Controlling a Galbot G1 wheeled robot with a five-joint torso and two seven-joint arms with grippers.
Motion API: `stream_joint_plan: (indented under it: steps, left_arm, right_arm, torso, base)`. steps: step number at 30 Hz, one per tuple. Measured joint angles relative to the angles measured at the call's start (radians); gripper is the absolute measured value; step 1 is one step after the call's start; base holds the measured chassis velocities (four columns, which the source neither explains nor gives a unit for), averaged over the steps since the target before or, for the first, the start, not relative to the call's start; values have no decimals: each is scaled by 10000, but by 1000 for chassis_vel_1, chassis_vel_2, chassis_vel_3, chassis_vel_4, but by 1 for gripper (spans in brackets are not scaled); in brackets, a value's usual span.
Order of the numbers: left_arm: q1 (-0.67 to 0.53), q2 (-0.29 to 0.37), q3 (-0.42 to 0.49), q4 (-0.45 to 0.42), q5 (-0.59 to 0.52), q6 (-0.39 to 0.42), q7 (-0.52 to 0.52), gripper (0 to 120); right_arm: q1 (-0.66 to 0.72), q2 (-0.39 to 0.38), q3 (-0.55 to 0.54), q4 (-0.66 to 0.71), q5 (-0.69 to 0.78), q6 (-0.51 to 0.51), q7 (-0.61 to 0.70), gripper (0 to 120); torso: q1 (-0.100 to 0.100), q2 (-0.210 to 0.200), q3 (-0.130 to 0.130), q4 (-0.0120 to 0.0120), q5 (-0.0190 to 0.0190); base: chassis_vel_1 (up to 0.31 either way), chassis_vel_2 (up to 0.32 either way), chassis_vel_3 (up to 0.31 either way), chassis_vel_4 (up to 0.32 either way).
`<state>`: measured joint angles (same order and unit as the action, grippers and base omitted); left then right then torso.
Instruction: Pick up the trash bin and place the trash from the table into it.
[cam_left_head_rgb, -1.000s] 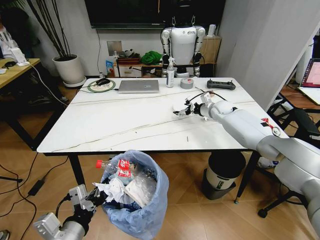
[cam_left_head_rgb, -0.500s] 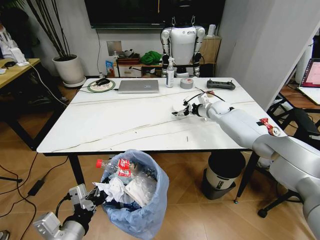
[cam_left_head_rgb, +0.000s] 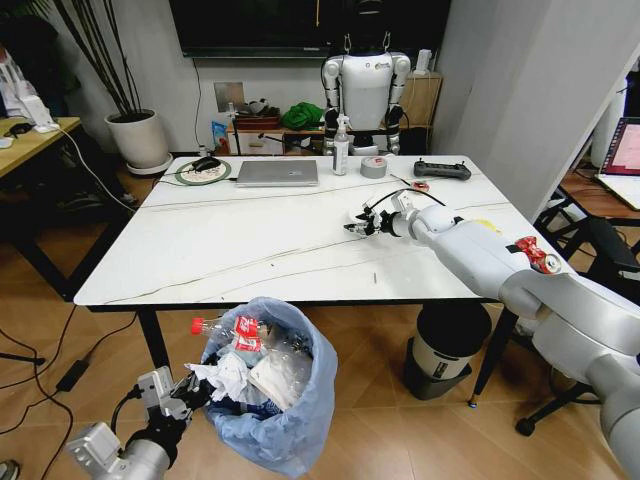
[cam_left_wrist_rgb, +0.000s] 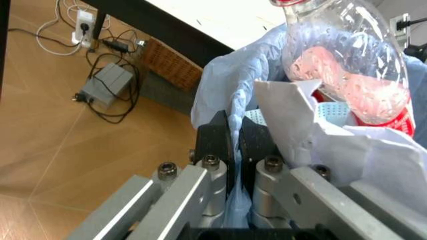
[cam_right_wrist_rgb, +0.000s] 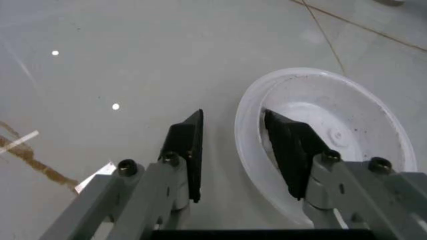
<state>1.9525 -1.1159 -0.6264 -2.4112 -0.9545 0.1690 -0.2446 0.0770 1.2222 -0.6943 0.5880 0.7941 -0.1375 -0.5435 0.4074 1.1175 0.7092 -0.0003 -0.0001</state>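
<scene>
While the left end effector (cam_left_wrist_rgb: 235, 145) is pinching the bin's (cam_left_head_rgb: 300, 420) blue bag rim, its fingers are pressed together on the plastic. Over the worktop (cam_left_head_rgb: 250, 240), the right end effector (cam_right_wrist_rgb: 233, 145) is straddling a white lid's (cam_right_wrist_rgb: 347, 130) rim, fingers partly spread.

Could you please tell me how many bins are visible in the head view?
2: the trash bin with the blue bag, pinched by the left gripper, and a black-lidded bin under the table. Others may be hidden.

The left hand (cam_left_head_rgb: 190, 392) hangs low with the arm bent, its black fingers (cam_left_wrist_rgb: 217, 142) pinched together on thin plastic. The right arm reaches forward (nearly straight), and the right hand (cam_left_head_rgb: 363, 224) has its fingers (cam_right_wrist_rgb: 187, 150) apart.
</scene>
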Motion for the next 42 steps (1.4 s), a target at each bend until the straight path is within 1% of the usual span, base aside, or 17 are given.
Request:
stream_joint_plan:
  steps: [1, 3, 6, 9, 18, 22, 23, 24, 28, 29, 31, 32, 33, 36, 39, 41, 42]
  left_arm:
    - [-9, 1, -2, 4, -10, -1, -3, 0]
    - [-13, 1, -2, 12, -12, -1, -3, 0]
    - [-91, 11, 33, 48, -40, -1, -18, 0]
    - [-117, 17, 70, 76, -51, -2, -28, 0]
    - [-114, 21, 130, 83, -50, -2, -32, 0]
    - [-129, 36, 180, 76, -58, -2, -33, 0]
    - [-135, 44, 172, 74, -77, -2, -33, 0]
    - [-135, 44, 172, 74, -77, -2, -33, 0]
    - [-175, 102, 162, 51, -123, -2, -35, 0]
    - [-193, 120, 171, 44, -127, -2, -34, 0]
    - [-245, 166, 189, 42, -134, -2, -40, 0]
    - [-256, 178, 193, 42, -135, -2, -44, 0]
    - [-256, 178, 193, 42, -135, -2, -44, 0]
    - [-294, 222, 217, 31, -137, 3, -49, 0]
    - [-298, 245, 252, 21, -123, 5, -47, 0]
    - [-293, 248, 316, 4, -79, 6, -35, 0]
    - [-293, 248, 316, 4, -79, 6, -35, 0]
  right_arm:
    - [3, 9, -15, -31, -25, 17, -12, 26]
    - [13, 15, -24, -52, -35, 21, -18, 23]
    - [61, -22, -50, -122, -65, 44, -37, 9]
    - [62, -82, -57, -100, -87, 56, -48, 1]
    - [-58, -241, 199, 217, -3, 45, -37, 0]
    - [-92, -921, 537, 1342, 599, 23, 179, 0]
    - [-106, -1224, 608, 1770, 865, 17, 277, 0]
    - [-106, -1224, 608, 1770, 865, 17, 277, 0]
    - [-230, -2464, 956, 3982, 1915, -71, 735, 0]
    - [-279, -2653, 1027, 4419, 2070, -78, 815, 0]
    - [-487, -3220, 1269, 5911, 2564, -80, 1124, 0]
    - [-574, -3410, 1349, 6456, 2729, -80, 1242, 0]
    - [-574, -3410, 1349, 6456, 2729, -80, 1242, 0]
    - [-969, -4220, 1684, 8347, 3454, -59, 1632, 0]
    - [-1434, -4932, 2038, 9722, 3878, 19, 1833, 0]
    - [-2074, -5690, 2534, 11289, 4150, 172, 1997, 0]
    - [-2074, -5690, 2534, 11289, 4150, 172, 1997, 0]
  torso:
    - [0, 0, 0, 0, 1]
    - [0, 0, 0, 1, 1]
    - [0, 0, 0, 0, 0]
    - [0, 0, 0, 0, 0]
    - [2, -2, 4, 2, 4]
    - [4, -4, 5, 6, 3]
    - [4, -4, 4, 1, 1]
    - [4, -4, 4, 1, 1]
    - [2, -3, 1, -7, 0]
    - [1, -3, 1, -7, 1]
    - [2, -3, 1, -2, 5]
    - [2, -3, 1, 0, 3]
    - [2, -3, 1, 0, 3]
    - [2, -2, 1, 7, 2]
    - [1, -2, 1, 3, 5]
    - [0, 0, -1, -4, 2]
    - [0, 0, -1, -4, 2]
  base:
    - [0, 0, 0, 0]
    - [0, 0, 0, 0]
    - [0, 0, 0, 0]
    - [0, 0, 0, 0]
    - [0, 0, 0, 0]
    - [0, 0, 0, 0]
    - [0, 0, 0, 0]
    - [0, 0, 0, 0]
    - [0, 0, 0, 0]
    - [0, 0, 0, 0]
    - [0, 0, 0, 0]
    - [0, 0, 0, 0]
    - [0, 0, 0, 0]
    - [0, 0, 0, 0]
    - [0, 0, 0, 0]
    - [0, 0, 0, 0]
    - [0, 0, 0, 0]
